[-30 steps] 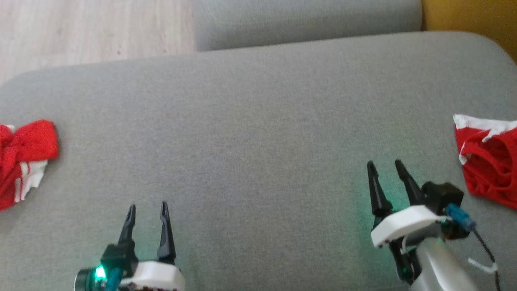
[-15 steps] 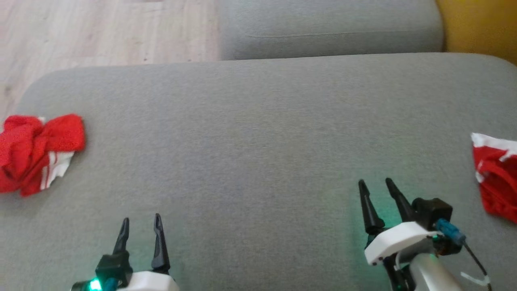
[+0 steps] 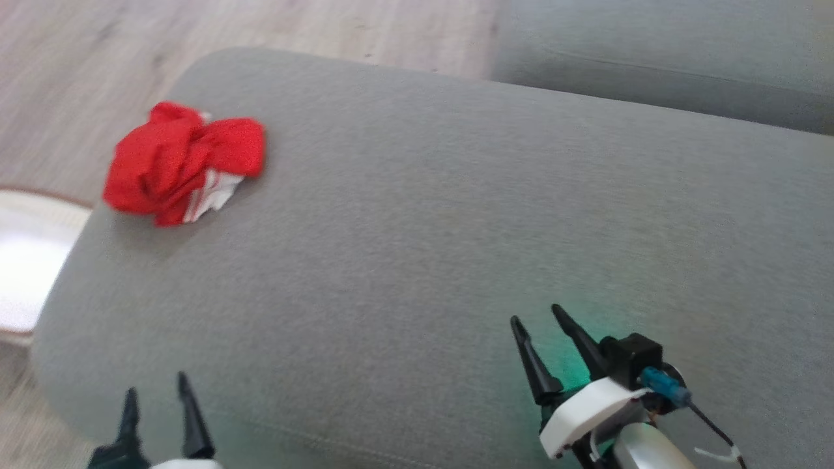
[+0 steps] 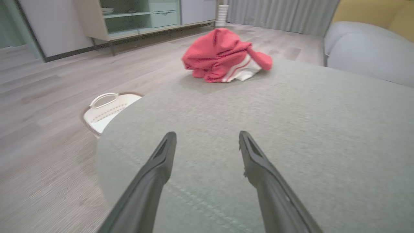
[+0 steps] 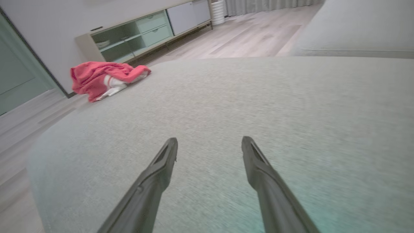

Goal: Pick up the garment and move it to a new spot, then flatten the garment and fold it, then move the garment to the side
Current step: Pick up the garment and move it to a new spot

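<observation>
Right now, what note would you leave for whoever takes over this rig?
Left gripper: open, empty, over the cushion's near edge.
Right gripper: open, empty, over the cushion.
Garment: crumpled red-and-white heap near the cushion's far left corner, closer to the left gripper, nothing touching it.
Done: nothing on this garment yet.
Left: pick it up, move it, flatten, fold, set aside.

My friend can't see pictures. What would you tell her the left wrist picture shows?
A crumpled red and white garment lies near the far edge of a grey cushion. The open, empty left gripper points toward it, and a white basket stands on the floor.
</observation>
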`<state>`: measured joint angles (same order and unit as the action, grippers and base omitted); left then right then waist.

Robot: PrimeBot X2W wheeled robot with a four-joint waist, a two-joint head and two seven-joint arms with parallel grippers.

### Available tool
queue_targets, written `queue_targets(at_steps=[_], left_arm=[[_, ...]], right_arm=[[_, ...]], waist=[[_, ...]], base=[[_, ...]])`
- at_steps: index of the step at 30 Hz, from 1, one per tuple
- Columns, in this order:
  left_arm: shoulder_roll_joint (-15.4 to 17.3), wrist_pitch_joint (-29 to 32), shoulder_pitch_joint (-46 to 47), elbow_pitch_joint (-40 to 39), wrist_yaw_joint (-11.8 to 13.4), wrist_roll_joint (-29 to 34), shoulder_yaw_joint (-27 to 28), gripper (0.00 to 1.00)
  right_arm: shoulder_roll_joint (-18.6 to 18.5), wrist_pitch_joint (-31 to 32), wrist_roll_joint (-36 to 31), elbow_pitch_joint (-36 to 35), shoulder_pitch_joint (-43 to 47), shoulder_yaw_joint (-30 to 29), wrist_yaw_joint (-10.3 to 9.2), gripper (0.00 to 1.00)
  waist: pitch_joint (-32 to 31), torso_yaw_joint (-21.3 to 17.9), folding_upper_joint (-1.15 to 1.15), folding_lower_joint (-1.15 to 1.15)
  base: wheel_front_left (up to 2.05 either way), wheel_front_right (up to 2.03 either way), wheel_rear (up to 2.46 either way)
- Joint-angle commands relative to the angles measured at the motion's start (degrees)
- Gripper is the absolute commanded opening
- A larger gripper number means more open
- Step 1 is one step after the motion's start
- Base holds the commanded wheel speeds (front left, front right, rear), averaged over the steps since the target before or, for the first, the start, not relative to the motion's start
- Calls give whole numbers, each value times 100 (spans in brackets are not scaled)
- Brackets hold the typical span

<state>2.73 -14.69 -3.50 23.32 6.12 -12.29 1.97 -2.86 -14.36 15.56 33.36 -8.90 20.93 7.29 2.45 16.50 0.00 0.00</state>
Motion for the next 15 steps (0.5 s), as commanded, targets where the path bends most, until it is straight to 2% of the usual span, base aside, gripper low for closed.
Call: queue_targets(at_steps=[1, 8, 12, 15], left_arm=[[15, -31, 57, -193, 38, -109, 347, 100], [15, -31, 188, -214, -58, -243, 671, 100], [51, -31, 631, -218, -309, -136, 1042, 100], [266, -31, 1187, -90, -544, -18, 1289, 100]], right_arm=[[-2, -63, 11, -189, -274, 252, 20, 100], [-2, -63, 8, -185, -417, 431, 20, 100], [-2, -63, -50, -264, -536, 484, 20, 100], [-2, -63, -141, -342, -665, 519, 20, 100]], waist=[[129, 290, 0, 0], [355, 278, 0, 0], [686, 137, 0, 0], [990, 28, 0, 0]], base=[[0, 0, 0], [0, 0, 0], [0, 0, 0], [0, 0, 0]])
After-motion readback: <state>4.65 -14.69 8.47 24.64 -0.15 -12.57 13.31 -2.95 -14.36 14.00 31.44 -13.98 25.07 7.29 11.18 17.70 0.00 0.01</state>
